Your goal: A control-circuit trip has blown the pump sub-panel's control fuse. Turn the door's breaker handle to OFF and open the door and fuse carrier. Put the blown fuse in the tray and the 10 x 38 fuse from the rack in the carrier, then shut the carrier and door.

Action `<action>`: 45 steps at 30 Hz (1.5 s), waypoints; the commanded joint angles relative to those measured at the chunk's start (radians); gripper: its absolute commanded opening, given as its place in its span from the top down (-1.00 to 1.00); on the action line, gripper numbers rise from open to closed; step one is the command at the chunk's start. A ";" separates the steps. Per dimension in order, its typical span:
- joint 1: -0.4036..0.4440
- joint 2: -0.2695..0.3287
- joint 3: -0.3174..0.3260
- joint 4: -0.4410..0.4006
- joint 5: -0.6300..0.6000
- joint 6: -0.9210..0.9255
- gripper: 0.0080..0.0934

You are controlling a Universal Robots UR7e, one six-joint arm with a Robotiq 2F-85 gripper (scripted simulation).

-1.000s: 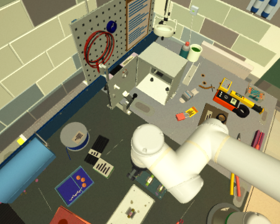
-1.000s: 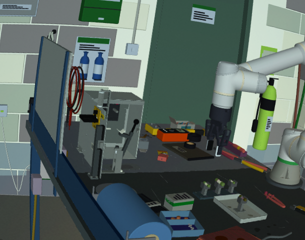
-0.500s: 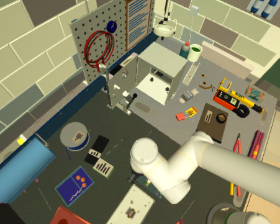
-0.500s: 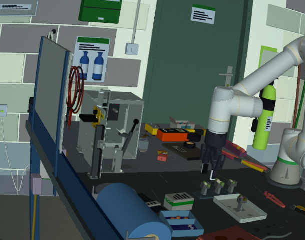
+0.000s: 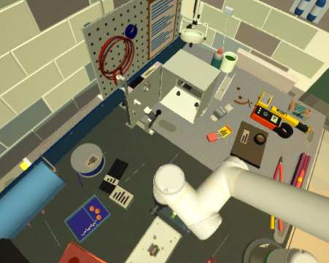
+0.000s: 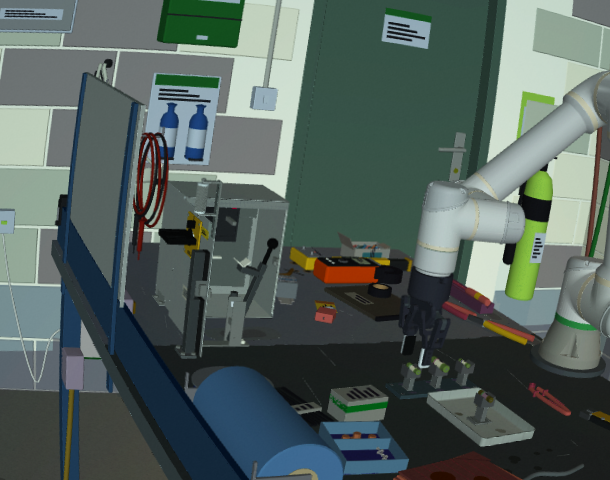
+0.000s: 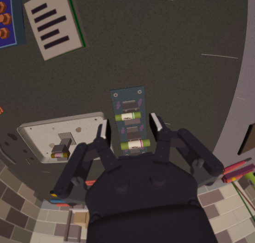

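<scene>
The fuse rack (image 7: 130, 121) (image 6: 436, 380) is a dark teal strip near the front of the bench, with fuses resting on its small posts. In the wrist camera a green-banded fuse (image 7: 127, 116) and a pink-banded fuse (image 7: 135, 144) show; the rest is hidden by my gripper body. My gripper (image 7: 129, 128) (image 6: 422, 347) hangs open and empty just above the rack, fingers astride the green-banded fuse. The white tray (image 7: 62, 136) (image 6: 480, 416) beside the rack carries a fuse (image 7: 60, 155) on its holder. The sub-panel (image 5: 187, 85) (image 6: 228, 258) stands at the back with its door (image 5: 143, 98) swung open.
A pegboard (image 5: 132, 43) with red leads stands behind the panel. A blue roll (image 6: 259, 423), a labelled box (image 7: 53, 23) (image 6: 358, 402) and a blue parts tray (image 6: 362, 445) lie left of the rack. Meters, tape and screwdrivers (image 6: 484, 315) lie on the grey mat to the right.
</scene>
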 commanded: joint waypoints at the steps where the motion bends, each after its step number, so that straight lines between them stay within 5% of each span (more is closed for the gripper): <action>1: 0.000 0.000 0.000 -0.001 0.000 0.000 -0.31; 40: 0.000 0.064 0.031 -0.096 0.000 0.000 -0.31; 45: 0.000 0.064 0.031 -0.096 0.000 0.000 -0.08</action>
